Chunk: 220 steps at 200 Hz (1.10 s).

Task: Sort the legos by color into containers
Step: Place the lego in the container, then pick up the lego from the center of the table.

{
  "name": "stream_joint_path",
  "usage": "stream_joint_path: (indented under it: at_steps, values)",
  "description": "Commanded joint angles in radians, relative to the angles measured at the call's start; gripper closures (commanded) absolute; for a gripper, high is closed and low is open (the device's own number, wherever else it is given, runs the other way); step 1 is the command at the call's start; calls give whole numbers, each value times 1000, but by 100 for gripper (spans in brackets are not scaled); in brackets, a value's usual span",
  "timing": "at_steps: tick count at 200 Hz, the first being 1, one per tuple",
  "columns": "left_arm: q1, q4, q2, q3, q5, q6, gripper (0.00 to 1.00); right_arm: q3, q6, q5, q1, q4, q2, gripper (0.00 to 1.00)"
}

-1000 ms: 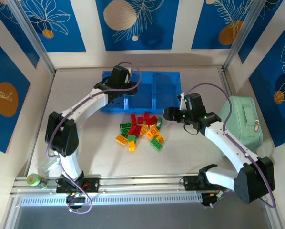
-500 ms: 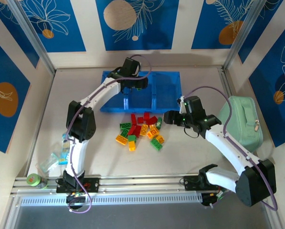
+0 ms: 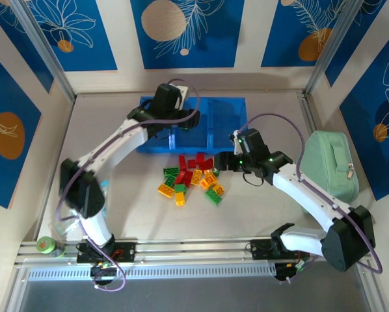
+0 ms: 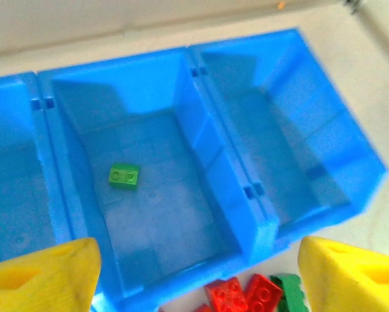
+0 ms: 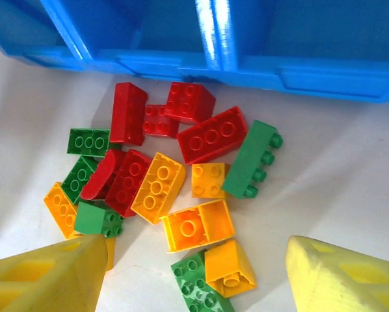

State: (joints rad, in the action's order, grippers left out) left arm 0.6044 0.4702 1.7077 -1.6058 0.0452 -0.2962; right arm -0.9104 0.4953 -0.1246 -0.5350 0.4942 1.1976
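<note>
The legos (image 3: 191,177) lie in a loose pile of red, green and orange-yellow bricks just in front of the blue containers (image 3: 227,123). One green lego (image 4: 124,175) rests on the floor of the middle compartment, between the containers' walls (image 4: 201,149). My left gripper (image 3: 174,127) hovers over that compartment, open, with nothing between its yellow fingers (image 4: 45,276). At the pile's right side my right gripper (image 3: 222,162) hangs open and empty above the legos (image 5: 198,224). Its fingers (image 5: 45,276) stand on either side of an orange and a green brick, and the containers' near wall (image 5: 214,62) crosses the top.
A pale green zipped pouch (image 3: 328,166) lies at the right wall. A small green-lidded jar (image 3: 46,245) and a clear wrapper (image 3: 71,224) sit by the left arm's base. Panel walls and metal posts close in the table.
My left gripper has opened over the containers, swinging right and then back left. My right gripper has moved left, closer to the pile.
</note>
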Motion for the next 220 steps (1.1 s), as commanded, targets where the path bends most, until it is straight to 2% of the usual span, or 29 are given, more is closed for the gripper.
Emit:
stream_joint_path:
  at_steps: [1, 46, 93, 126, 165, 220]
  values:
    - [4, -113, -160, 205, 24, -44, 21, -58, 26, -55, -41, 41, 57, 27]
    - [11, -186, -444, 595, 40, -123, 21, -209, 63, -104, -123, 99, 276, 30]
    - [14, -137, -651, 827, 77, -172, 22, -403, 119, -185, -161, 202, 532, 32]
    - [18, -124, -747, 924, 82, -208, 22, -516, 140, -240, -170, 246, 661, 35]
    - [18, -109, -790, 964, 86, -219, 22, -621, 154, -281, -175, 274, 772, 39]
    - [18, -101, -818, 985, 104, -221, 22, -668, 173, -312, -175, 266, 860, 43]
